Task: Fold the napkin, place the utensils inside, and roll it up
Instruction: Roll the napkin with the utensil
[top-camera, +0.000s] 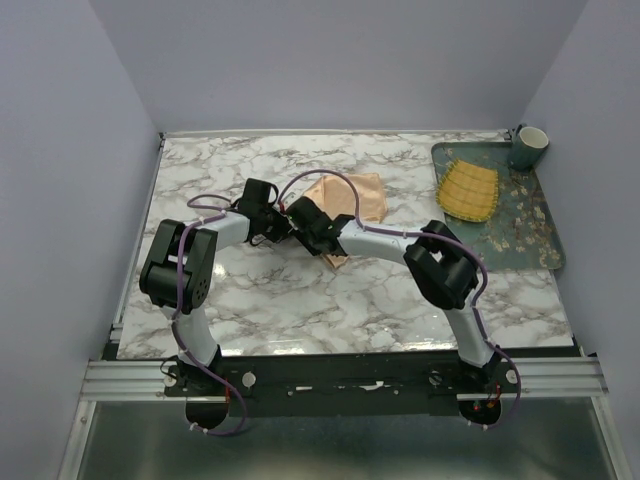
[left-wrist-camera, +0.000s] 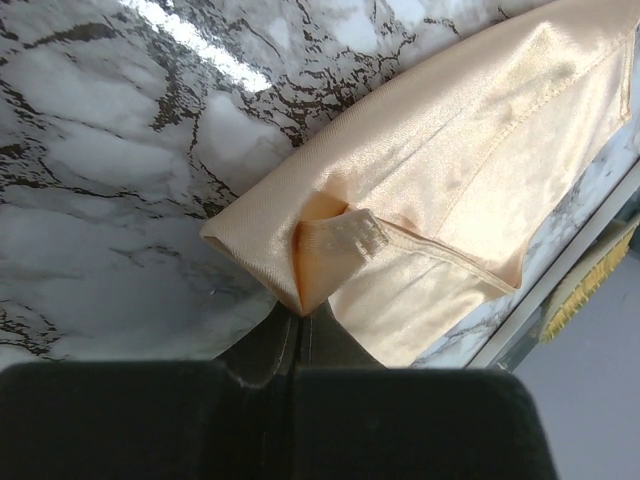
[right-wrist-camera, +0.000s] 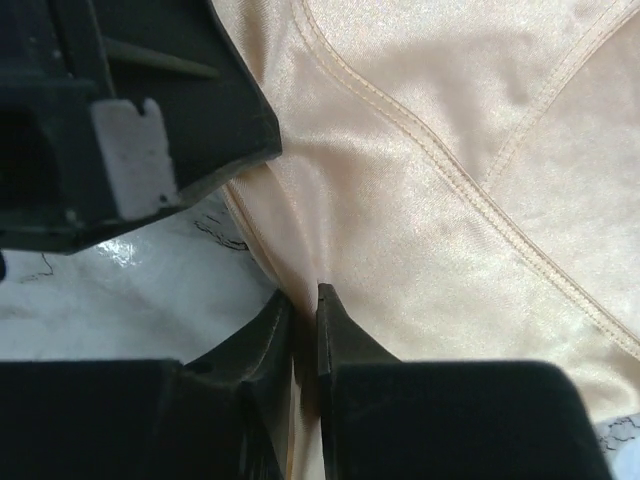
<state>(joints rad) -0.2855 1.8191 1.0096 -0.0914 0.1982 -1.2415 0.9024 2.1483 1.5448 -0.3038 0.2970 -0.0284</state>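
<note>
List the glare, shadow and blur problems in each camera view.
Top external: soft, even light, sharp throughout, only a mild sheen on the white-and-grey marble tabletop. Left wrist: a hard white glare streak on the marble, shine on the thin peach-orange cloth napkin, left gripper dark and blurred. Right wrist: napkin glossy, right gripper underexposed and soft up close.

Your left arm (top-camera: 225, 228) and right arm (top-camera: 375, 240): white links, bulky black joint housings. Purple cables (top-camera: 320, 173) loop along both, base to wrist. Your bases bolted to silver rail (top-camera: 340, 378) with visible screws. Jaws matte black, wedge-tipped.
</note>
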